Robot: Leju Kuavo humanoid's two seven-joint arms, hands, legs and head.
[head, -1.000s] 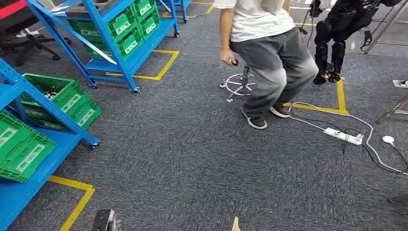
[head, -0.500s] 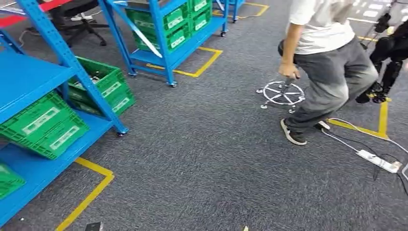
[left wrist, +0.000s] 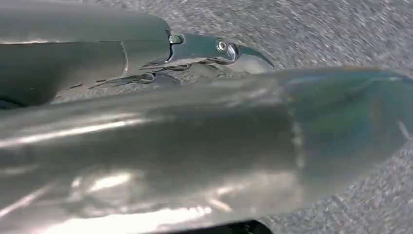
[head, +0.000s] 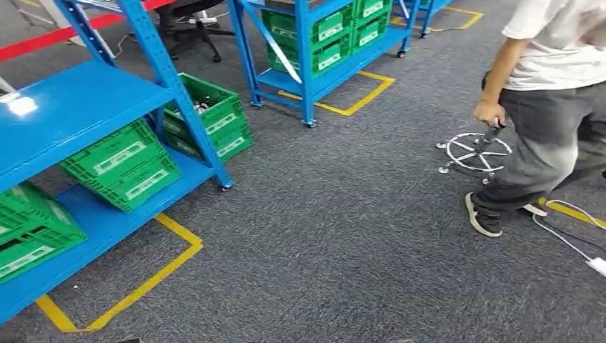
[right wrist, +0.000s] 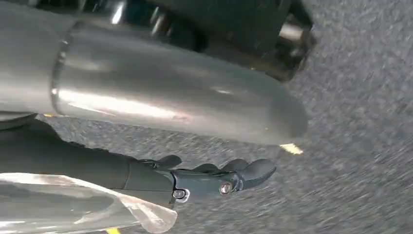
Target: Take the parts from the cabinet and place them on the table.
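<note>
**Robot near the cabinet, arms hanging, nothing in hand**

The blue cabinet [head: 86, 107] stands ahead and to the left of where the arms hang, its shelves carrying green crates [head: 123, 166] tilted forward, likely so their contents can be seen and reached from the front. One crate [head: 207, 107] on the lower level, beyond the cabinet's upright, shows small pale parts [head: 200, 107] inside; they are too small to make out further. These parts are the task's goal, and they lie well apart from both hands. No desk can be picked out in these pictures.

The left hand [left wrist: 209, 51] shows in its wrist view over grey carpet [head: 343, 236], fingers lying fairly straight along the arm's silver cover, with nothing between them; it looks apart and empty. The right hand [right wrist: 214, 178] likewise hangs above the carpet, fingers loosely extended and holding nothing. Both wrist pictures are streaked with blur, which suggests the body is in motion; the arms probably hang low to keep clear while walking.

A person [head: 550, 107] stands off to the right, well away from the hands, bent over a wheeled stool base [head: 475, 151]. Yellow tape [head: 143, 282] marks the floor around the cabinet.

By my judgement the task is at its approach stage: nothing has been picked, and the robot must face the shelf and raise an arm before reaching.
</note>
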